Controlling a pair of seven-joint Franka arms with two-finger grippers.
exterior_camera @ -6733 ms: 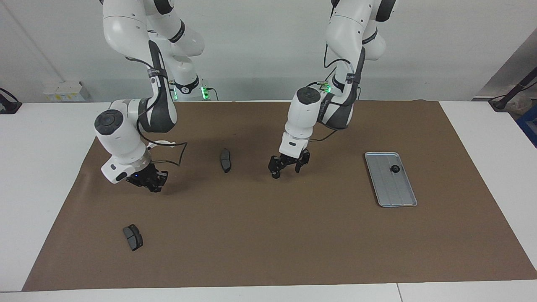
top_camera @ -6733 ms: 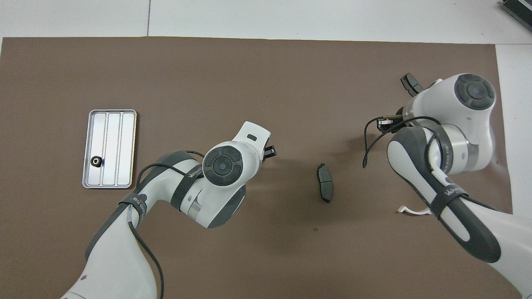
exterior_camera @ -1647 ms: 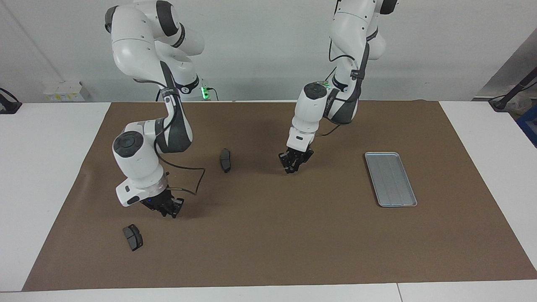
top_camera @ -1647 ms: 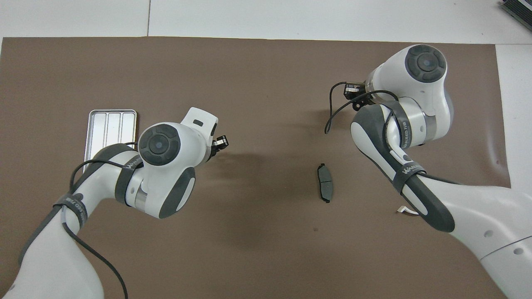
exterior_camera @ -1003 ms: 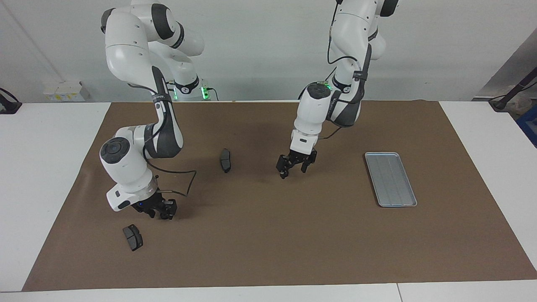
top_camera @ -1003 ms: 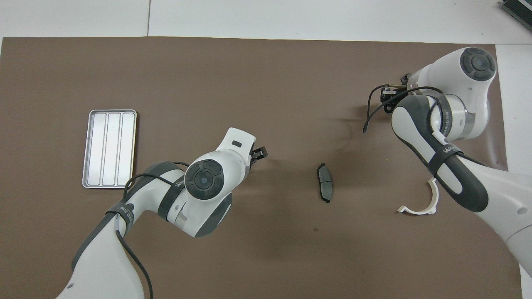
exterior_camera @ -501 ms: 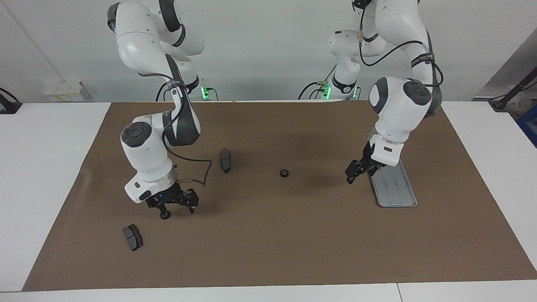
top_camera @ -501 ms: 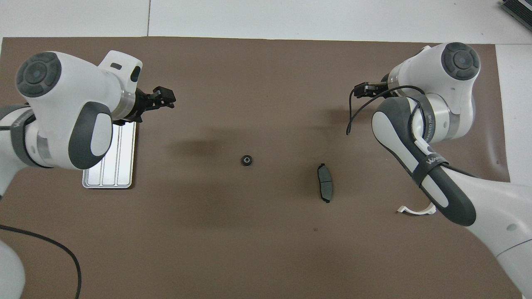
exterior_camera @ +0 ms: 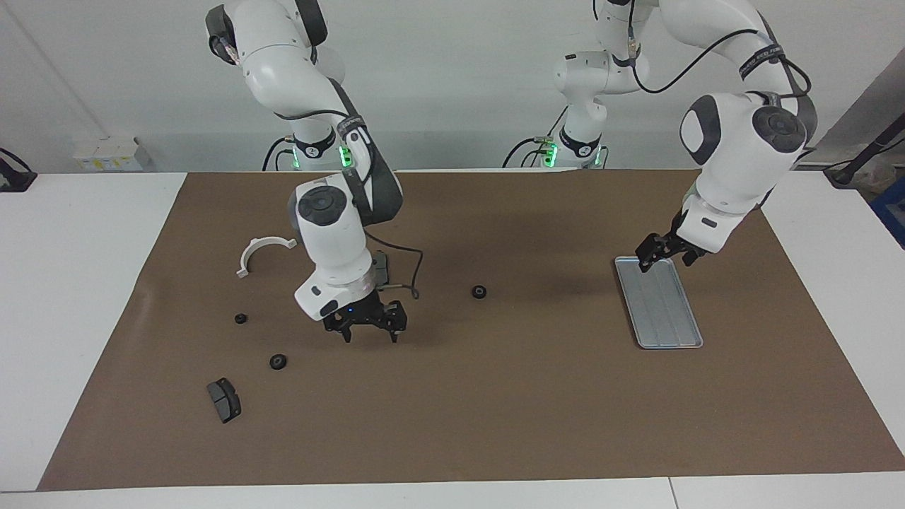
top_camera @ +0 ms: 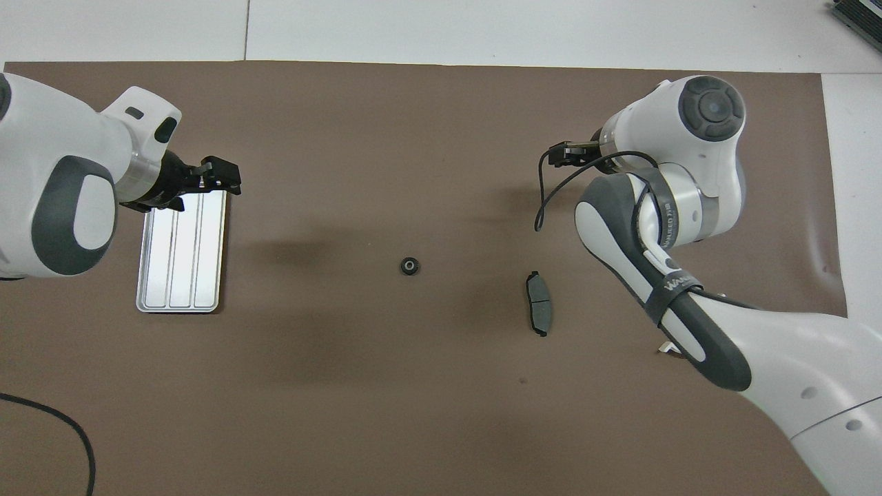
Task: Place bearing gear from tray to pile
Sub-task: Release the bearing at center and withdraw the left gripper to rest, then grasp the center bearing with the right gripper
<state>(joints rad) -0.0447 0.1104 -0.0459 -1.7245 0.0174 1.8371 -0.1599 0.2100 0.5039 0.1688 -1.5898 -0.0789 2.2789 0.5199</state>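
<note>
The silver tray (exterior_camera: 661,311) lies empty toward the left arm's end of the table; it also shows in the overhead view (top_camera: 182,255). One black bearing gear (exterior_camera: 479,291) lies on the brown mat mid-table (top_camera: 410,266). Two more gears (exterior_camera: 278,362) (exterior_camera: 241,318) lie in the pile toward the right arm's end, with the white half-ring bracket (exterior_camera: 265,251) and a dark brake pad (exterior_camera: 224,399). A second brake pad (top_camera: 539,312) lies beside the right arm. My left gripper (exterior_camera: 664,256) is open and empty over the tray's end farther from the robots. My right gripper (exterior_camera: 370,331) is open and empty, low over the mat.
The brown mat (exterior_camera: 495,396) covers most of the white table. The left arm's own black cable (top_camera: 41,420) hangs above the mat nearer the robots than the tray. The right arm hides most of the bracket in the overhead view.
The right gripper has moved from the pile toward mid-table, leaving a gear on the mat beside the brake pad. The left gripper has moved from mid-table to over the tray's end farther from the robots.
</note>
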